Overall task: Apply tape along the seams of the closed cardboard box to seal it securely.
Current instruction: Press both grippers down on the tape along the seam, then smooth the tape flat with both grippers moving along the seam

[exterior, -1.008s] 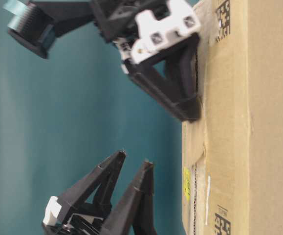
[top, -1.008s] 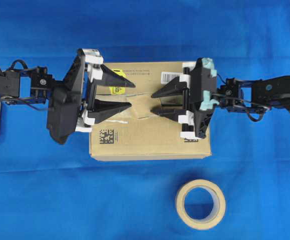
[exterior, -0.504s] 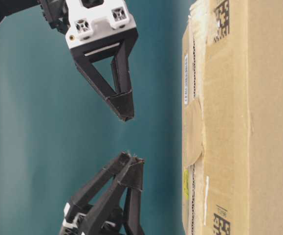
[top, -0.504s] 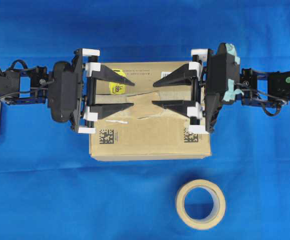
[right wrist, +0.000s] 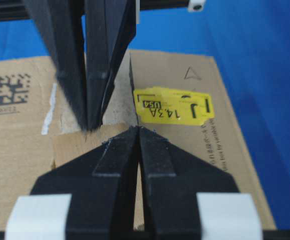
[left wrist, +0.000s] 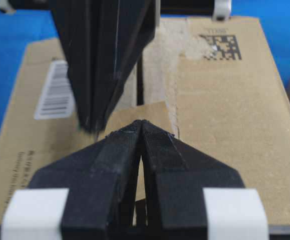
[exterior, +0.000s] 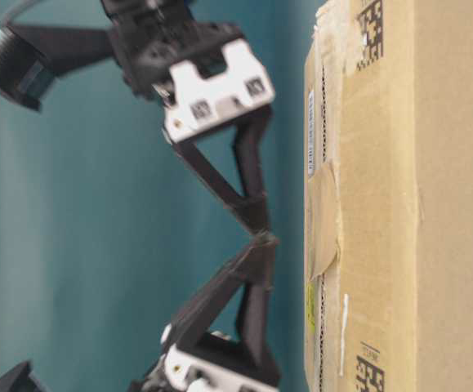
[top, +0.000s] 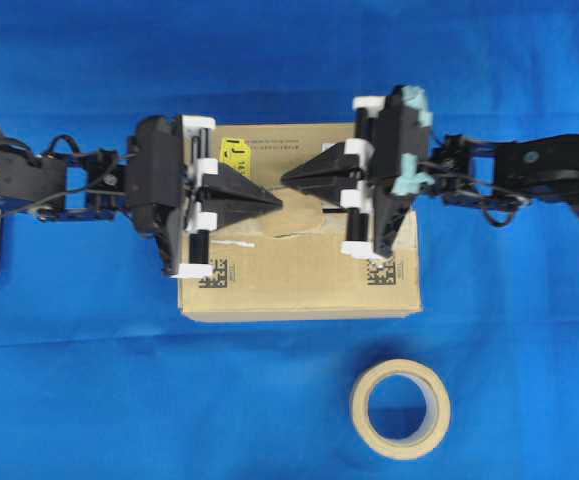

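**Fingers closing over the seam**

Both grippers are now nearly tip to tip, having clenched since half a second ago. On the bench, the cardboard box (top: 299, 270) is lying flat; the left gripper (top: 274, 201) and right gripper (top: 287, 181), both empty, are hovering above the tape (exterior: 324, 219), which is covering the seams (left wrist: 139, 80) at center, likely ready for pressing.

1. The cardboard box (top: 299, 225) sits mid-table, with the tape roll (top: 400, 408) on the table in front of it, off toward the right.
2. Left gripper (top: 277, 200) and right gripper (top: 287, 180) are nearly tip to tip above the tape (top: 302, 212), which lies over the seams (left wrist: 139, 85).
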Robot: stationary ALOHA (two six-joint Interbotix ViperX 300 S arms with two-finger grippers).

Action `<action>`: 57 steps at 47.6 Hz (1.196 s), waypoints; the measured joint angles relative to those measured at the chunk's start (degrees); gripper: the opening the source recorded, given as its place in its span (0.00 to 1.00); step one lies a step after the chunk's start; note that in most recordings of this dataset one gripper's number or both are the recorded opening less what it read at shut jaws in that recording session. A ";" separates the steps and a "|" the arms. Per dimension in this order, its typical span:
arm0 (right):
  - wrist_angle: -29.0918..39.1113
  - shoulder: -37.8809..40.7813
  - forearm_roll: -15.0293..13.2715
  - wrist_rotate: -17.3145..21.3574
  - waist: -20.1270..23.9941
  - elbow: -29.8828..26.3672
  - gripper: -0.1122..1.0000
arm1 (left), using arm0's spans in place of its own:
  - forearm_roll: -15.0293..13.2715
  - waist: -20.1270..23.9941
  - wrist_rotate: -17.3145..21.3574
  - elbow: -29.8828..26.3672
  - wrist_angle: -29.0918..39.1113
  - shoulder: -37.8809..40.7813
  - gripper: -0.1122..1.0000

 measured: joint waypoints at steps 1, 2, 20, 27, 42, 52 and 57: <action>0.09 0.53 0.00 0.00 0.00 -0.35 0.08 | 0.00 0.00 -0.18 -0.18 0.00 0.44 0.10; 0.00 1.05 0.00 0.00 0.00 -0.53 0.08 | 0.00 0.00 -0.35 -0.44 0.00 0.88 0.10; 0.00 5.54 0.09 0.18 -0.09 -1.76 0.08 | 0.00 2.02 -1.05 -1.49 0.97 6.59 0.10; 0.09 5.89 0.00 0.44 -0.09 -0.97 0.08 | 0.00 2.11 -1.93 -0.62 0.70 6.86 0.10; -0.44 5.80 0.97 0.44 0.00 1.23 0.08 | 0.00 2.37 -4.75 3.25 0.70 5.10 0.10; -0.88 3.25 2.29 0.53 0.18 5.10 0.08 | 0.00 2.55 -5.01 5.89 0.53 2.90 0.10; -1.41 2.02 2.81 0.44 0.44 6.59 0.08 | 0.00 2.55 -5.01 6.15 0.35 2.72 0.10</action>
